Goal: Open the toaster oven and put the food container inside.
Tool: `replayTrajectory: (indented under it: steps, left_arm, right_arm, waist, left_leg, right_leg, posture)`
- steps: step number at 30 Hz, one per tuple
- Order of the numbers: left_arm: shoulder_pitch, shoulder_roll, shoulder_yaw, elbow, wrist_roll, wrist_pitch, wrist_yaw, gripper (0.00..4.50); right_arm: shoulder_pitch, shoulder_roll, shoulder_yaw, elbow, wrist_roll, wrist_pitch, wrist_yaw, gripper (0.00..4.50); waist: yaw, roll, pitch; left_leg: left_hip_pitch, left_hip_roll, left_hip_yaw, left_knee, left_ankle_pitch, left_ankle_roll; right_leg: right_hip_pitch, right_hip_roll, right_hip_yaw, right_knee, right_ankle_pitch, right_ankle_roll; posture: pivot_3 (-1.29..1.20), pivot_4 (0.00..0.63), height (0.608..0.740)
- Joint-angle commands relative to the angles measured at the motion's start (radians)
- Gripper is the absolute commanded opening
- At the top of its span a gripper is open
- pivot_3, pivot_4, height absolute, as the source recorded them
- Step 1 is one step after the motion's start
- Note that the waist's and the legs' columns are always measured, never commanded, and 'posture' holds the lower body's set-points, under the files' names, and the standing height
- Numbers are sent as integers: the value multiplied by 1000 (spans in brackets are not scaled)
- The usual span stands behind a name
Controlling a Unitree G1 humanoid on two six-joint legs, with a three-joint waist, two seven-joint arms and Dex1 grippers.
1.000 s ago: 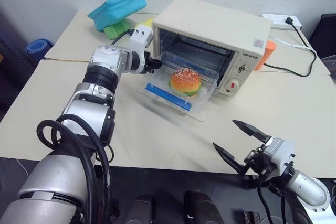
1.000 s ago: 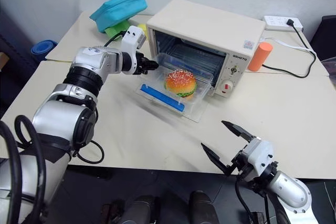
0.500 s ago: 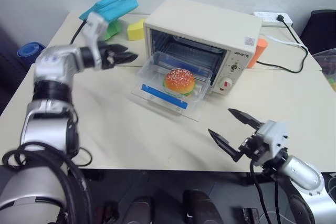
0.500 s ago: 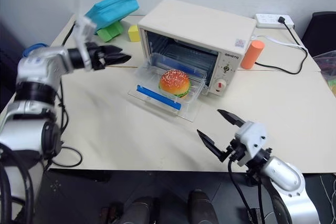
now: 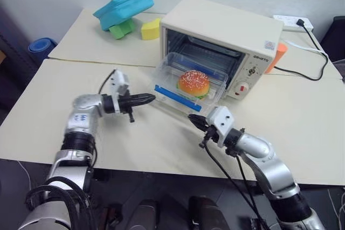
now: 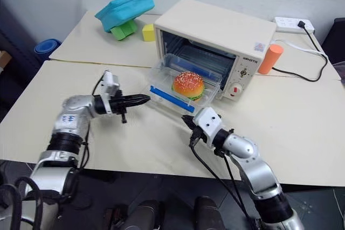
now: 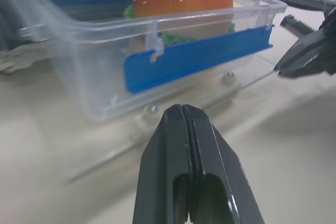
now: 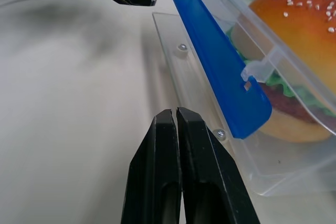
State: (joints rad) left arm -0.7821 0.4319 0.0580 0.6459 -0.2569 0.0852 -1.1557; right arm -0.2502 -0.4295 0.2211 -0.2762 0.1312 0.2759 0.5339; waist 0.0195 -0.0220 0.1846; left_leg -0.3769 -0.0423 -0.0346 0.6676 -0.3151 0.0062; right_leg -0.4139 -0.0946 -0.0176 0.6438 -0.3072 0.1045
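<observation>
Left eye view: the cream-white boxy toaster oven [image 5: 226, 36] stands at the far side of the pale surface [image 5: 81, 127], its glass door [image 5: 178, 110] dropped flat in front of the cavity. On that lowered door sits the small clear plastic rectangular food container [image 5: 190, 82] with a blue side clip [image 5: 177, 97] facing the near edge and a toy hamburger [image 5: 194, 82] inside; the container's far end sits at the oven's mouth.

The left pincer [image 5: 146, 99] lies level just beside the door's left corner, its two black fingers pressed fully together and gripping nothing. The right pincer [image 5: 195, 120] sits close to the door's near edge, likewise closed tight and empty-handed. Both tips point toward the door from opposite sides, near it, and whether either touches the glass I cannot tell.

In the left wrist view the closed fingers [image 7: 191, 145] aim at the container's blue clip, with the other pincer's tip at the side. In the right wrist view the joined fingers [image 8: 176, 145] point along the glass door's edge below the clip.

To the left of the oven lie a teal pouch [image 5: 123, 8], a green block [image 5: 122, 28] and a yellow block [image 5: 150, 29]. An orange cylinder [image 5: 277, 56] stands at the oven's right, near a white power strip [image 5: 291, 22] with a black cable [image 5: 318, 57].
</observation>
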Motion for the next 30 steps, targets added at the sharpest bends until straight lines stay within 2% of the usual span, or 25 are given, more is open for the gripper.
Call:
replayTrajectory:
  steps: [1,16,21,26,30]
  left_arm:
    - [-40,-35,4,3,4,-24,68,0]
    - [-257,-221,43,321,50,-189,418,0]
    - [-338,-246,55,437,70,-226,498,0]
    - [-396,-276,74,518,73,-241,530,0]
    - [-384,-258,66,505,80,-253,487,0]
  right_arm:
    - [-49,19,-26,43,-52,-42,-44,37]
    - [-344,90,-91,442,-98,-200,-75,37]
    - [-423,129,-112,566,-109,-251,-95,37]
    - [-501,141,-140,699,-137,-306,-170,37]
    - [-474,159,-140,619,-84,-258,-103,37]
  waist:
    - [-7,0,0]
    - [-22,0,0]
    - [-25,0,0]
    - [-25,0,0]
    - [-25,0,0]
  left_leg:
    - [0,0,1,0,0,0]
    - [1,0,2,0,0,0]
    - [1,1,2,-1,0,0]
    - [1,0,3,-1,0,-1]
    - [0,0,3,-1,0,-1]
  right_leg:
    - [0,0,-1,0,0,0]
    - [-1,1,-2,1,0,0]
    - [-1,1,-2,1,0,0]
    - [-2,0,-1,1,0,0]
    - [-2,0,-1,1,0,0]
  posture:
    - [0,150,740]
    - [0,150,740]
    - [0,150,740]
    - [0,150,740]
    - [0,150,740]
